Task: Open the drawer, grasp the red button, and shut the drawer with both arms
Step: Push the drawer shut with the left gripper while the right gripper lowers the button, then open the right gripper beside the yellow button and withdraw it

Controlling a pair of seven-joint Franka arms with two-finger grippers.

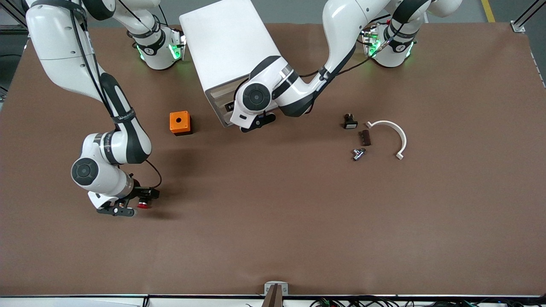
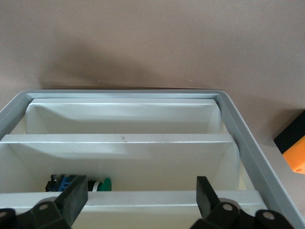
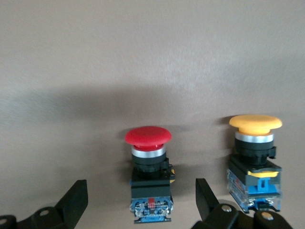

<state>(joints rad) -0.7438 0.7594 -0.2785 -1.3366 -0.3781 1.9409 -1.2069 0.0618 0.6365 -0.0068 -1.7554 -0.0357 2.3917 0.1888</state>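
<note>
Brown cloth covers the table (image 1: pixel 298 221), the largest surface in the front view. On it, the white cabinet (image 1: pixel 226 47) stands between the two arm bases. The left arm reaches down across the cabinet's front; the left gripper (image 1: pixel 257 123) is mostly hidden under its own wrist there, so the front view does not show the jaws.

Left wrist view fills that gap: left gripper (image 2: pixel 142 195) with jaws spread wide, nothing between them, poised over the stacked white drawers. The uppermost drawer (image 2: pixel 119 143) runs across between the fingers. One level down, beside one finger, a part with a green cap and blue-black body (image 2: pixel 78 183) shows, partly cut off by the drawer edge. Drawer fronts can be partly made out from the front camera.

The right gripper (image 1: pixel 128 204) is low over the table toward the right arm's end, nearer the front camera than the orange box (image 1: pixel 180 123). Front view shows only a red speck there. Right wrist view: right gripper (image 3: pixel 142 198) jaws wide apart, gripping nothing; the red button (image 3: pixel 148 174) lies on its side on the cloth between the fingers, clear of both. A yellow-capped button (image 3: pixel 255 160) lies just outside one finger, unseen from the front.

Small parts: white curved bracket (image 1: pixel 390 135), black switch (image 1: pixel 349 122), dark block (image 1: pixel 365 137), metal fitting (image 1: pixel 358 153), toward the left arm's end.
</note>
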